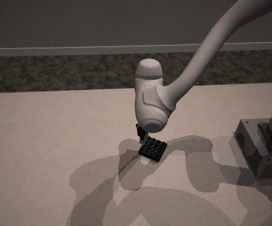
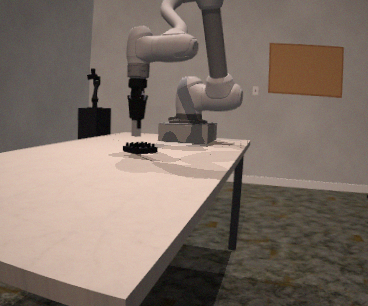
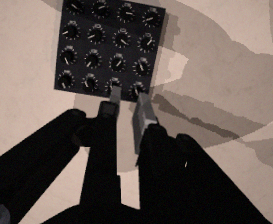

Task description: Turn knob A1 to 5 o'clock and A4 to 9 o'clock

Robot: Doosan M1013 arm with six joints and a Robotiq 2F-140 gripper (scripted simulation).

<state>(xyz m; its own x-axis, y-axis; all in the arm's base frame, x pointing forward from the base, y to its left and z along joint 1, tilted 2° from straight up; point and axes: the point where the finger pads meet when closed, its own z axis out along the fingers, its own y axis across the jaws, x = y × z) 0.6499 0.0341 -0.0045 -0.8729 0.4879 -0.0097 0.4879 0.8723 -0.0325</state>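
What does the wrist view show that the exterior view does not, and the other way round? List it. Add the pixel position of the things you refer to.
Only the wrist view: the white lines on the knobs, and the marks around them.

Only the exterior view: an orange-brown board (image 2: 306, 70) on the wall and a dark table leg (image 2: 236, 205).

Both: the knob box (image 2: 140, 148) (image 3: 107, 49), the pale table (image 2: 105, 200) (image 3: 17, 60) and the claw (image 2: 137, 131) (image 3: 126, 103).

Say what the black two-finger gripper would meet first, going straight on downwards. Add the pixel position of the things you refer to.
Probably the square black knob box (image 1: 153, 149) (image 2: 140, 148) (image 3: 107, 49), near a corner; depth is unclear, so the gripper (image 1: 144, 142) (image 2: 136, 134) (image 3: 126, 103) might just miss its edge.
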